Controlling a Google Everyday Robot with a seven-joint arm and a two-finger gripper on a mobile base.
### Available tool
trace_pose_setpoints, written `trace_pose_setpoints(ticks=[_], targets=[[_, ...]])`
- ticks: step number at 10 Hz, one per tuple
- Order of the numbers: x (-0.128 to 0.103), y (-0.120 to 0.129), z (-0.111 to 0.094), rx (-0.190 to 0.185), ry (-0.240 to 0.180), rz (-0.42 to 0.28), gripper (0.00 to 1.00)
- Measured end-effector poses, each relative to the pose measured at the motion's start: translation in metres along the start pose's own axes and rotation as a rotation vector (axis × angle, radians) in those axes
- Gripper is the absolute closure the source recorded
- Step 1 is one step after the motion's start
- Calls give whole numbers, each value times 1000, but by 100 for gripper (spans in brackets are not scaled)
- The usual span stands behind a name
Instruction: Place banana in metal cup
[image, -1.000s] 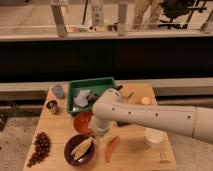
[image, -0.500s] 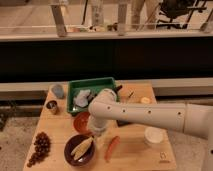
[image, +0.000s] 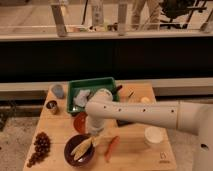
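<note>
The banana (image: 82, 147), pale yellow with brown streaks, lies in a dark purple bowl (image: 70, 153) at the front left of the wooden table. The metal cup (image: 51, 106) stands upright and apart at the table's left edge, behind the bowl. My white arm reaches in from the right. My gripper (image: 96, 136) hangs down over the bowl's right rim, at the banana's right end. The arm's wrist hides the contact.
A slim orange-red piece (image: 112, 148) lies right of the bowl. An orange bowl (image: 80, 122) sits behind it, partly under the arm. A green tray (image: 93, 86) and a grey-blue lump (image: 58, 90) are at the back, a white cup (image: 153, 135) at the right, dark grapes (image: 39, 147) at the front left.
My arm has lowered slightly, keeping the gripper at the purple bowl's right rim by the banana.
</note>
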Motion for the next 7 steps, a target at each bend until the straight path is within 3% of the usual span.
trace_pose_setpoints(ticks=[5,7], targets=[[4,0,2,-2,-4,8,57],[6,0,1,2,-3,11,72]])
